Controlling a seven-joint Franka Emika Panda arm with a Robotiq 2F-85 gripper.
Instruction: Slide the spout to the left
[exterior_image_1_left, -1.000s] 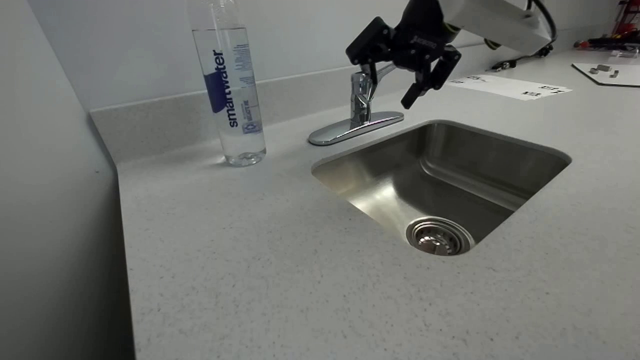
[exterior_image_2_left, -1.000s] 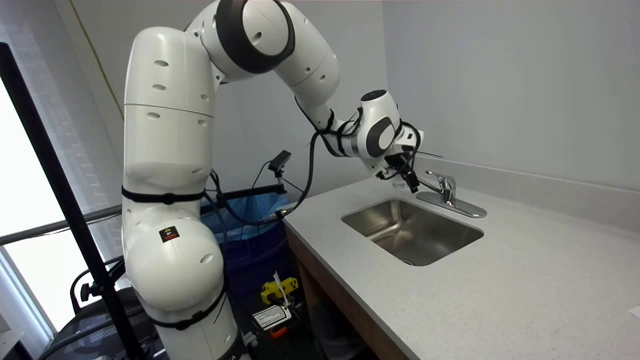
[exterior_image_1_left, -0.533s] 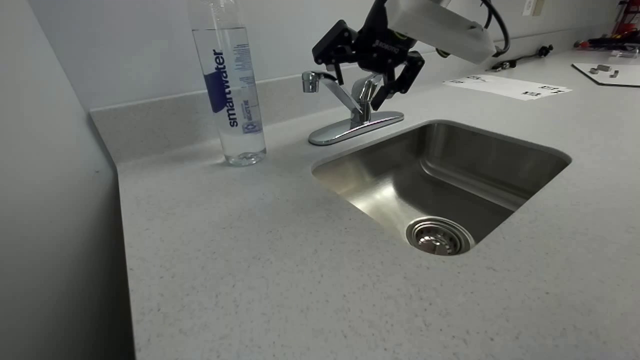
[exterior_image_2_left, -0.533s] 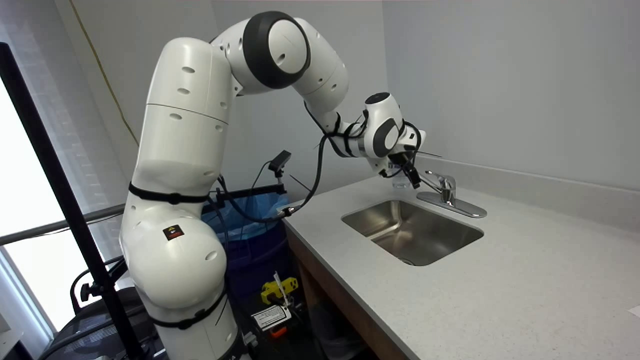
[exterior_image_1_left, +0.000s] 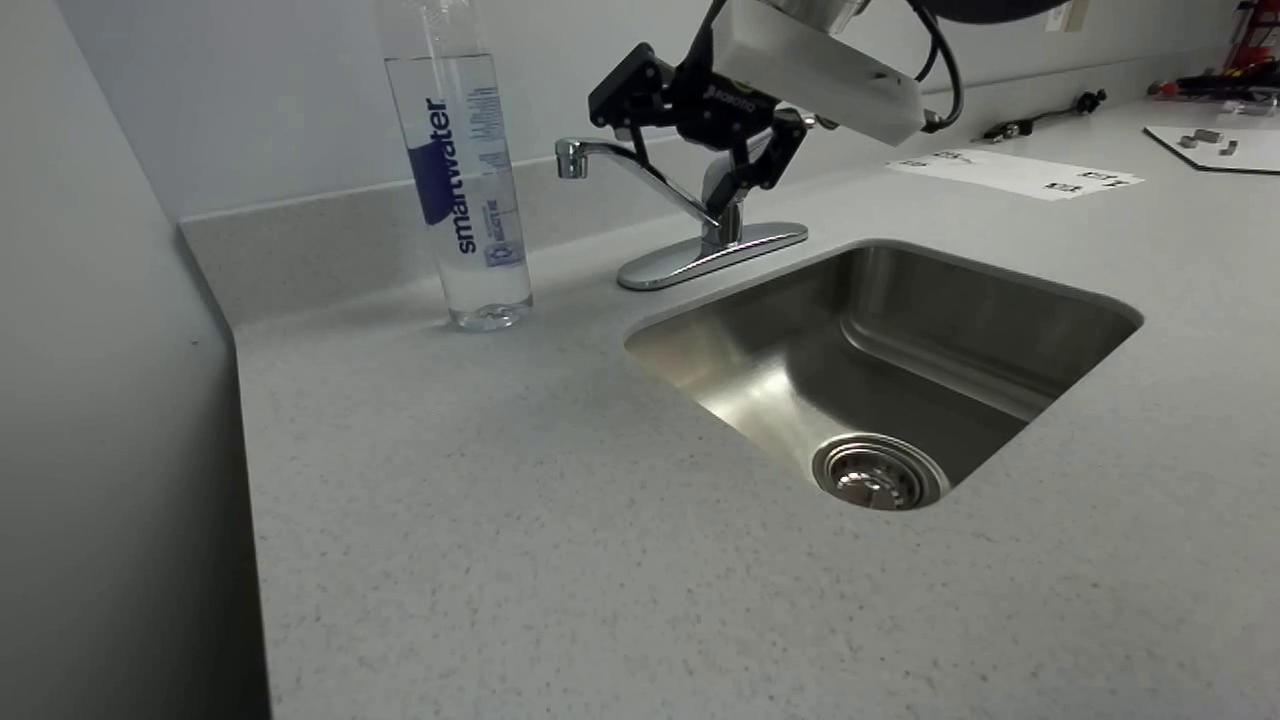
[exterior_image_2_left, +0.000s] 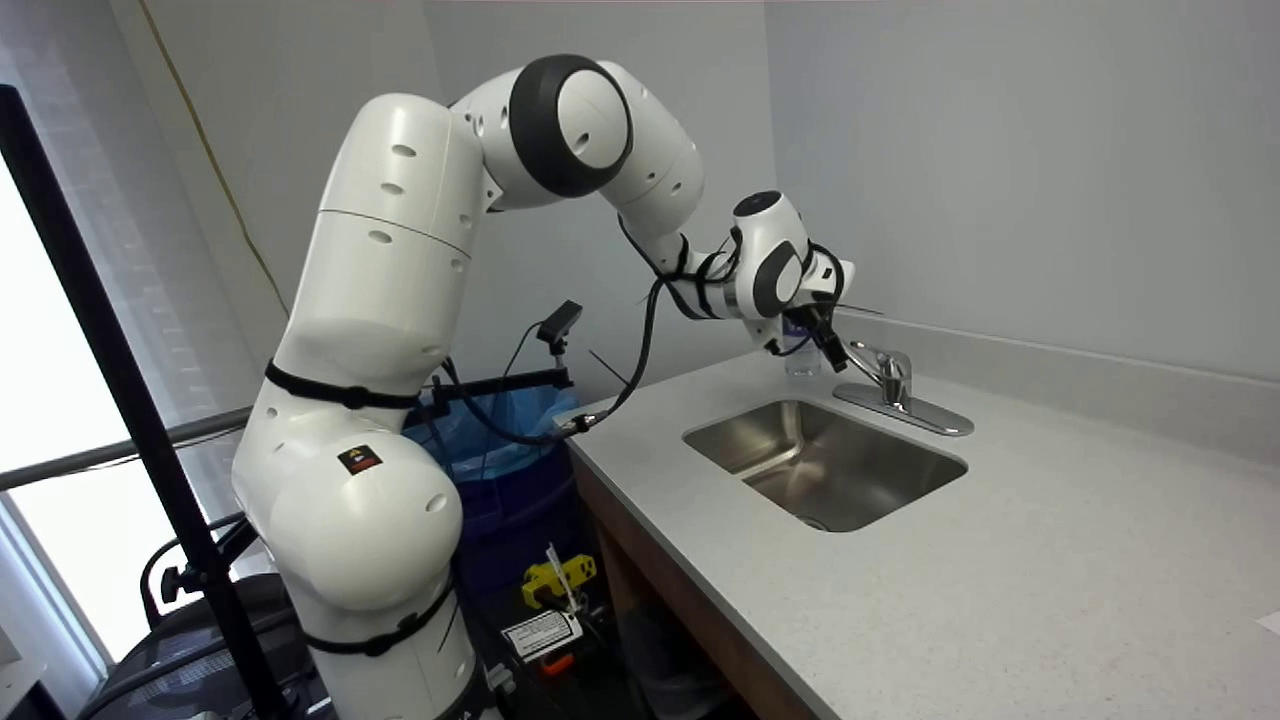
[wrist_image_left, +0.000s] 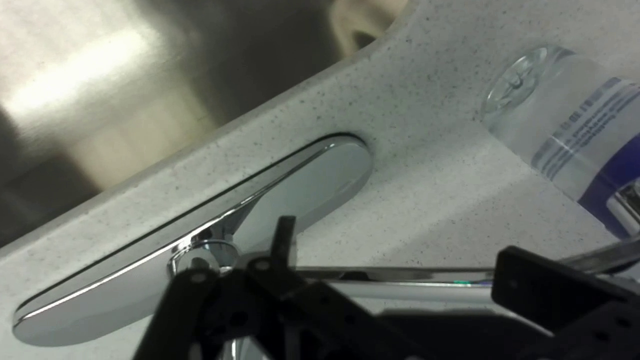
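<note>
The chrome spout (exterior_image_1_left: 668, 188) points left in an exterior view, its nozzle (exterior_image_1_left: 571, 160) near the water bottle. It is partly hidden by the gripper in an exterior view (exterior_image_2_left: 864, 366). In the wrist view the spout (wrist_image_left: 425, 287) runs sideways below the open jaws and passes behind the right finger. My gripper (exterior_image_1_left: 682, 178) is open, its fingers spread along the tube just over the faucet; it also shows in the wrist view (wrist_image_left: 395, 250) and an exterior view (exterior_image_2_left: 836, 356). A finger seems to rest against the spout; exact contact is hard to tell.
A clear water bottle (exterior_image_1_left: 480, 200) stands left of the faucet, close to the nozzle; it shows in the wrist view (wrist_image_left: 560, 110). The faucet base plate (exterior_image_1_left: 665, 266) sits behind the steel sink (exterior_image_1_left: 960, 300). A wall and backsplash (exterior_image_1_left: 330, 240) run behind. A paper sheet (exterior_image_1_left: 1010, 175) lies right.
In the exterior view of the bottle, the gripper has moved left. The spout, hidden a second ago, has swung left toward the bottle with it. The gripper stays open.
</note>
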